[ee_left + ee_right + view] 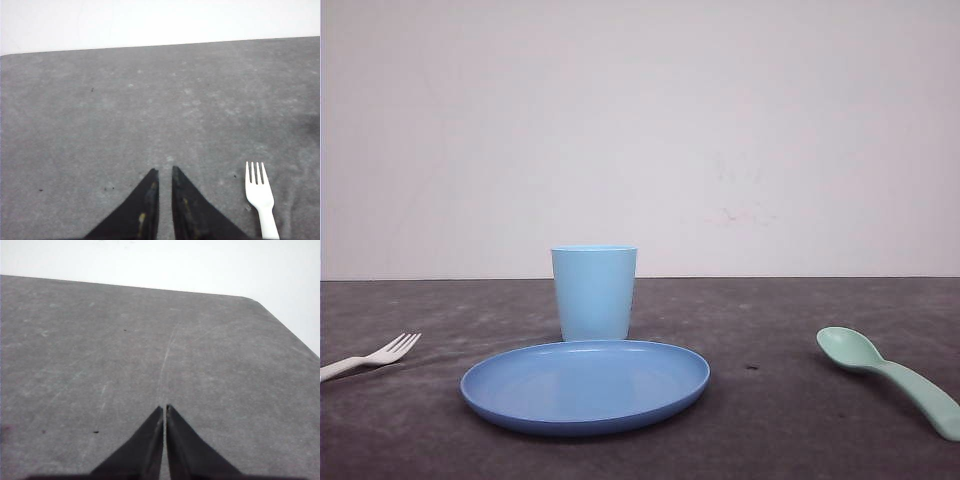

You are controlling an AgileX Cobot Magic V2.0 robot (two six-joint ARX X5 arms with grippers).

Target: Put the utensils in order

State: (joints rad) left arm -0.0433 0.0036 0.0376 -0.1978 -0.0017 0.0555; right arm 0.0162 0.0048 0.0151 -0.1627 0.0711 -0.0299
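Observation:
A small white plastic fork [378, 356] lies flat at the table's left edge, tines toward the middle. In the left wrist view the fork [260, 192] rests just beside my left gripper [163, 171], apart from it. That gripper's black fingers stand almost together over bare table, only a narrow slit between them and nothing held. A mint-green spoon [882, 366] lies at the right, bowl up and toward the centre, with its chunky handle running to the right edge. My right gripper [164, 407] is shut over bare grey table, holding nothing.
A blue plate [585, 386] sits in the middle of the table near the front. A light-blue cup [594, 292] stands upright just behind it. The grey table [210, 355] ends in a rounded corner ahead of the right gripper, with a white wall behind.

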